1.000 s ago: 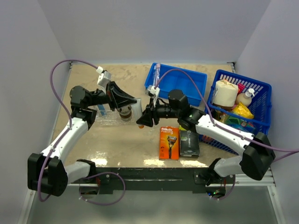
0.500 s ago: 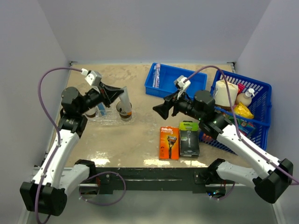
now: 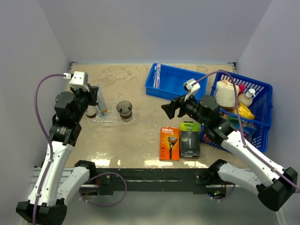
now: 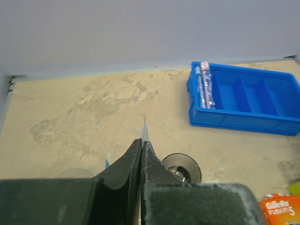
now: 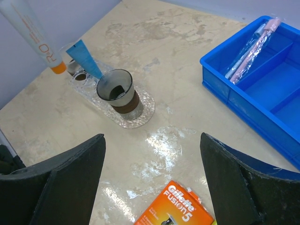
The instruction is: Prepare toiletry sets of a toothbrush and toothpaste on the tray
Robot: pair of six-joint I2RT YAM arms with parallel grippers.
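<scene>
My left gripper (image 3: 96, 95) (image 4: 141, 140) is shut on the flat end of a white toothpaste tube (image 3: 100, 99) (image 5: 32, 32) with an orange cap. The tube hangs cap-down above the left end of the clear tray (image 3: 111, 121) (image 5: 146, 112). A brownish cup (image 3: 124, 109) (image 4: 182, 168) (image 5: 116, 92) stands empty at the tray's right end. At the left end, small cups (image 5: 74, 69) stand with a pale blue tube (image 5: 84, 58) upright in them. Wrapped toothbrushes (image 3: 158, 75) (image 4: 205, 85) (image 5: 253, 49) lie in the blue bin. My right gripper (image 3: 167, 108) (image 5: 150, 187) is open and empty, right of the tray.
The blue bin (image 3: 180, 83) (image 4: 248, 101) (image 5: 262, 89) stands at the back middle. A blue lattice basket (image 3: 243, 112) of bottles and packs stands at the right. An orange razor pack (image 3: 169, 143) (image 5: 176, 206) and a black-green one (image 3: 190, 145) lie near the front.
My left gripper has carried the tube leftward, from beside the right cup to above the tray's left end. My right gripper has drawn back to the right, away from the tray.
</scene>
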